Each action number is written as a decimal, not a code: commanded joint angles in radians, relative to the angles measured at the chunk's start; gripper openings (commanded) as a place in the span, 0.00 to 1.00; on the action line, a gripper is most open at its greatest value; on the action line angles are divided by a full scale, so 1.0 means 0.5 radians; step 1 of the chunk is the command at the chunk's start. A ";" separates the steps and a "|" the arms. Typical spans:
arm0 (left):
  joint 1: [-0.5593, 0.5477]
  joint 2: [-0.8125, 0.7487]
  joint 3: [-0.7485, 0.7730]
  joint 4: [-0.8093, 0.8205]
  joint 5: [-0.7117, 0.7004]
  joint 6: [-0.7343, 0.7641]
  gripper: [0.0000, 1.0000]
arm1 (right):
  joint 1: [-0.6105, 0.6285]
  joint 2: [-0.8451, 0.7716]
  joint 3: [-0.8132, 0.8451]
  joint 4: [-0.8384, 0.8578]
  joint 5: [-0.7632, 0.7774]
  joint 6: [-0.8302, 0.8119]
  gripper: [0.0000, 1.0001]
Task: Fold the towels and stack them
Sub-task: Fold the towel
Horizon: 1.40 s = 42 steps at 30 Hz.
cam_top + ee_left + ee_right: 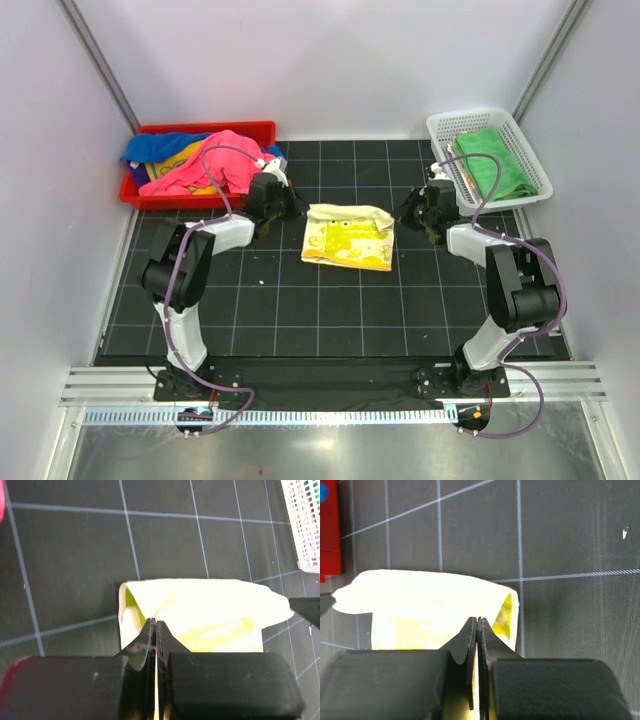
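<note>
A pale yellow towel lies folded on the black grid mat at the middle, bright in the left wrist view and the right wrist view. My left gripper holds up its back left corner, jaws shut on it. My right gripper is at its back right corner, also shut on it. A green towel lies in the white basket. Pink and blue towels are heaped in the red tray.
The red tray stands at the back left, close behind my left wrist. The white mesh basket stands at the back right, close behind my right wrist, with its corner in the left wrist view. White walls close in the sides and back.
</note>
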 commanded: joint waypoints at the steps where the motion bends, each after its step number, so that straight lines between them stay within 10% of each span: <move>1: 0.008 -0.166 -0.042 0.193 0.013 -0.018 0.00 | 0.013 -0.153 0.029 0.096 0.008 0.008 0.02; 17: 0.005 -0.248 0.004 0.009 -0.018 0.049 0.00 | 0.013 -0.214 0.278 -0.162 0.076 -0.130 0.06; 42: 0.005 -0.420 -0.536 0.217 0.074 -0.043 0.00 | 0.148 -0.681 -0.510 0.135 0.058 0.045 0.06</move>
